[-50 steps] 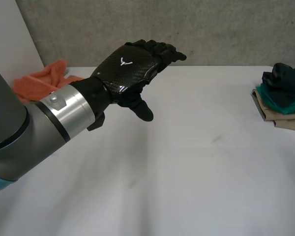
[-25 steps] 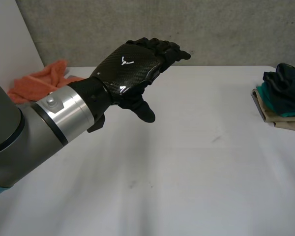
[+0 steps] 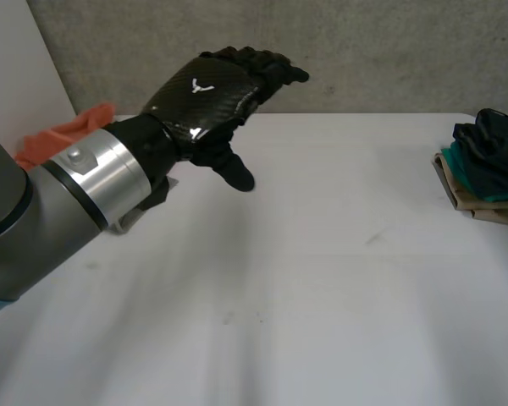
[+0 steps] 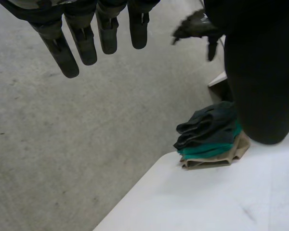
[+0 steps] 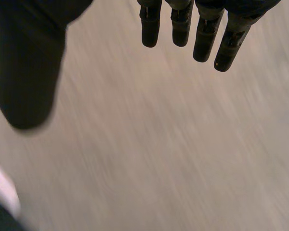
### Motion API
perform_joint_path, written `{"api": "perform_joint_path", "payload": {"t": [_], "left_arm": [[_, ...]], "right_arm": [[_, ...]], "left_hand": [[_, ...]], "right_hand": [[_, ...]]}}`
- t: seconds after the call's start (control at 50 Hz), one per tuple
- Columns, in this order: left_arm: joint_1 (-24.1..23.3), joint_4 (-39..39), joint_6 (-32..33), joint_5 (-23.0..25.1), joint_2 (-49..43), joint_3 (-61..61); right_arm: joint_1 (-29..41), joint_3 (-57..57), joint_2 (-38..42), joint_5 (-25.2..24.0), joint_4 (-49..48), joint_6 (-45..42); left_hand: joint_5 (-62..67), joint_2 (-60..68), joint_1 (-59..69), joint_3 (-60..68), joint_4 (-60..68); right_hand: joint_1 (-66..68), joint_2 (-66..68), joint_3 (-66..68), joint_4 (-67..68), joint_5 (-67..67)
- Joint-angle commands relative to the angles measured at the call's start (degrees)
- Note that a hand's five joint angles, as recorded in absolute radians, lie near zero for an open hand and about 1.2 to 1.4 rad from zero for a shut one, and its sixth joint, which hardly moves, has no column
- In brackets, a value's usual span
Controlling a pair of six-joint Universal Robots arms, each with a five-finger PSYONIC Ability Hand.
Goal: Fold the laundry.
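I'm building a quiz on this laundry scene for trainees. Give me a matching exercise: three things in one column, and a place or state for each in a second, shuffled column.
Things:
1. crumpled orange cloth
2. folded stack of dark, teal and beige clothes
3. black left robot hand

Places or states:
A. at the white table's right edge
B. raised above the table, fingers straight, holding nothing
C. far left of the table, partly behind the grey left arm

Pairs: 1-C, 2-A, 3-B.
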Motion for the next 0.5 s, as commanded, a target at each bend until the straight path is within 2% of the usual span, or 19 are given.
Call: {"api": "perform_joint_path", "payload": {"t": [0.02,0.04,0.1,0.18,0.24,0.32,0.4,0.5], "left_arm": [[3.72,2.30,0.34,-1.33,-1.90,0.85],[4.95,3.53,0.42,-2.73,-3.22,1.37],[7.67,4.94,0.69,-5.46,-5.59,2.34],[14.61,5.82,3.67,-9.15,-11.56,5.59],[20.23,5.21,12.34,-10.21,-21.03,11.11],[24.55,2.84,23.60,-10.48,-31.33,16.31],[26.75,0.47,31.52,-10.57,-38.54,20.00],[27.28,0.64,32.68,-10.13,-43.03,21.94]], "right_arm": [[19.11,20.04,-5.58,-12.62,-10.48,7.50],[23.05,23.19,-5.32,-13.58,-9.96,7.24],[27.64,26.90,-3.92,-12.89,-6.99,6.19],[30.02,28.14,-0.58,-10.00,0.03,4.26],[30.03,28.58,0.83,-6.40,4.96,1.97],[29.51,29.46,1.01,-3.84,7.09,-0.49],[29.15,30.78,1.10,-3.48,7.01,-1.03],[29.15,31.13,1.27,-3.13,7.01,-1.03]], "left_hand": [[-2.21,-1.06,-0.33,-1.45,-1.06],[-2.20,-1.05,-0.33,-1.45,-1.06],[-2.04,-0.89,-0.16,-1.28,-0.89],[-2.04,-0.89,-0.16,-1.28,-0.89],[-1.70,-0.55,0.18,-0.95,-0.56],[-1.53,-0.38,0.35,-0.77,-0.39],[-0.70,0.45,1.18,0.06,0.45],[1.15,2.30,3.03,1.91,2.30]], "right_hand": [[-1.54,-2.59,-2.17,-3.31,-3.83],[-1.54,-2.59,-2.17,-3.31,-3.83],[-1.54,-2.59,-2.17,-3.31,-3.83],[-1.54,-2.59,-2.17,-3.31,-3.83],[-1.54,-2.59,-2.17,-3.31,-3.83],[-1.54,-2.59,-2.17,-3.31,-3.83],[-1.54,-2.59,-2.17,-3.31,-3.83],[-1.54,-2.59,-2.17,-3.31,-3.83]]}}
